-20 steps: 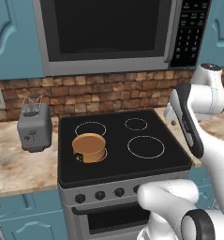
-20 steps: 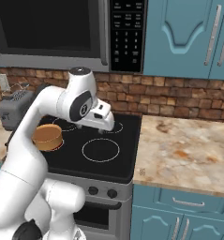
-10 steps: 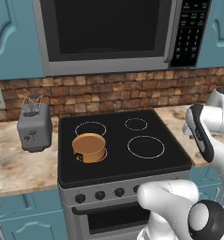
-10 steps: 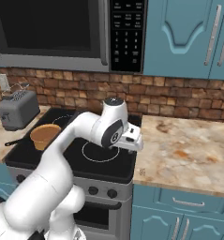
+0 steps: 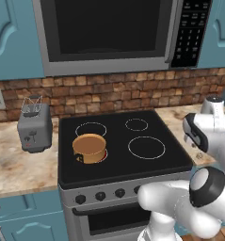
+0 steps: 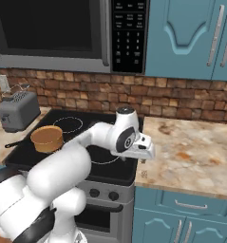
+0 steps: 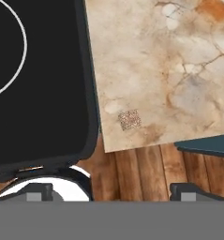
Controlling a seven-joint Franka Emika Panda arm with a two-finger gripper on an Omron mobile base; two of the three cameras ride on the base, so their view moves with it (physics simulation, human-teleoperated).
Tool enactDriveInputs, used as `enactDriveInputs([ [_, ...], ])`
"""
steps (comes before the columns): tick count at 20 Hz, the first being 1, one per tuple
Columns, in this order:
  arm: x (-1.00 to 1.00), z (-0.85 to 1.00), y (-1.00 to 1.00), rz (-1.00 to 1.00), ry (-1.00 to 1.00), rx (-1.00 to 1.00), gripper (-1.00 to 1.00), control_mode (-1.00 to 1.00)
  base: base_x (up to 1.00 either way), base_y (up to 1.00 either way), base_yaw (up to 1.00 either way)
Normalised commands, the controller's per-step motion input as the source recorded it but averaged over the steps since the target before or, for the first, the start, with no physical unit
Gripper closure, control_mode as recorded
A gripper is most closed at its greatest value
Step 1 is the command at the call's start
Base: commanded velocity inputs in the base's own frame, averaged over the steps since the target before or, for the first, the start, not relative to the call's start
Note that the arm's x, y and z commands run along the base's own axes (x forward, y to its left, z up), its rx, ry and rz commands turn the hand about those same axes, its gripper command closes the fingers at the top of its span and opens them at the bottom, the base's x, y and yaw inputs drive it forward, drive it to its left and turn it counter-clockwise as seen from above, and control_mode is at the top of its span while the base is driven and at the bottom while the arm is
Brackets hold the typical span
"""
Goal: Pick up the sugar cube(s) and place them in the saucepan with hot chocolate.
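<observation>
Nothing placed yet: the cube [image 7: 130, 119] lies flat on the counter [image 7: 179, 70] near its front edge, just right of the stove [image 7: 38, 93], squarish, no clear long axis. Gripper [image 7: 111, 191] hovers above it, fingers spread wide, empty. Pan [image 5: 89, 148] sits upright on the front-left burner, well apart. Grasp, carry and drop all remain.

1. The white arm rises from the base, bends at a dark elbow joint and reaches forward and to the right.
2. Its wrist turns downward, so the claw [image 6: 144, 153] points down.
3. In the hand view, the two dark fingertips [image 7: 37, 191] stand far apart at the bottom edge, with nothing between them.
</observation>
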Motion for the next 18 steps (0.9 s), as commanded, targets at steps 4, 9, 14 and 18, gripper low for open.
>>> enactDriveInputs([
  [4,0.3,-0.45,-0.68,0.0,0.04,0.0,-1.0,-1.0,0.0,0.0,0.0],
  [9,0.25,-0.39,-0.25,0.0,0.0,0.0,-1.0,-1.0,0.0,0.0,0.0],
  [14,0.15,-0.31,0.0,0.0,0.0,0.0,-1.0,-1.0,0.0,0.0,0.0],
  [18,0.06,-0.44,0.0,0.0,-0.03,0.0,-1.0,-1.0,0.0,0.0,0.0],
])
